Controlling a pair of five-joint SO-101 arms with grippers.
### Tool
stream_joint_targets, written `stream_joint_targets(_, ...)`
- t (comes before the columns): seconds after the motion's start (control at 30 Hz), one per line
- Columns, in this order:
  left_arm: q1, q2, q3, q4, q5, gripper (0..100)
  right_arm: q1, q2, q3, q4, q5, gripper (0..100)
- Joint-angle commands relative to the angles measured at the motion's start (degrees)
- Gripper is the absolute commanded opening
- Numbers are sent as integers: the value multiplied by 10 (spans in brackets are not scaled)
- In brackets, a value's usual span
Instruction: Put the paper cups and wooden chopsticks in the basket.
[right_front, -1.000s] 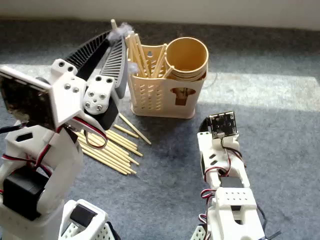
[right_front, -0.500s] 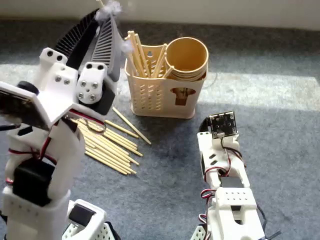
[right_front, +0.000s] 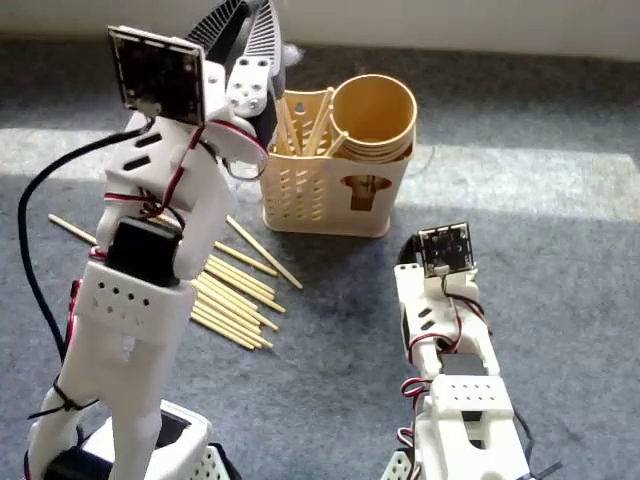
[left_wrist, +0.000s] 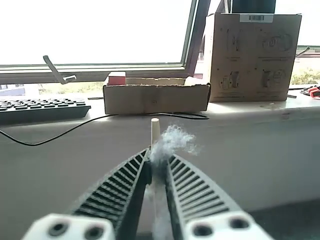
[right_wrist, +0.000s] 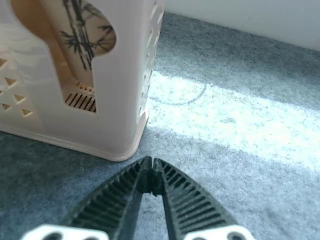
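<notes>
Your left fingers (left_wrist: 122, 182) are gripping a pale wooden chopstick (left_wrist: 155, 131) and white fluff (left_wrist: 174, 142); your right fingers (right_wrist: 125, 192) are sitting closed, cream plastic basket (right_wrist: 132, 60) just beyond them

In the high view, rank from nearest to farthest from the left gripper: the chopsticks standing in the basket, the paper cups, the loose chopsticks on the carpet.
From the left gripper, raised high:
1. Standing chopsticks, in the left compartment of the basket.
2. Paper cups, in the right compartment.
3. Loose chopsticks, on the carpet, lower left.
</notes>
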Motion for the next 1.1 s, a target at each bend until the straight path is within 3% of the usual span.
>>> stream_joint_targets(0.0, -7, 16, -40, -10, 6, 5, -7, -8, -11, -17, 4, 23)
stream_joint_targets(0.2, -6, 25, -45, -8, 5, 9, -7, -8, -11, -17, 4, 23)
stream_joint_targets(0.37, -6, 24, -45, 9, 5, 71, -7, -8, -11, -17, 4, 23)
stream_joint_targets(0.83, -5, 23, -45, 15, 4, 73, -7, -8, -11, -17, 4, 23)
stream_joint_targets(1.07, -5, 25, -96, 93, 4, 125, -7, -8, -11, -17, 4, 23)
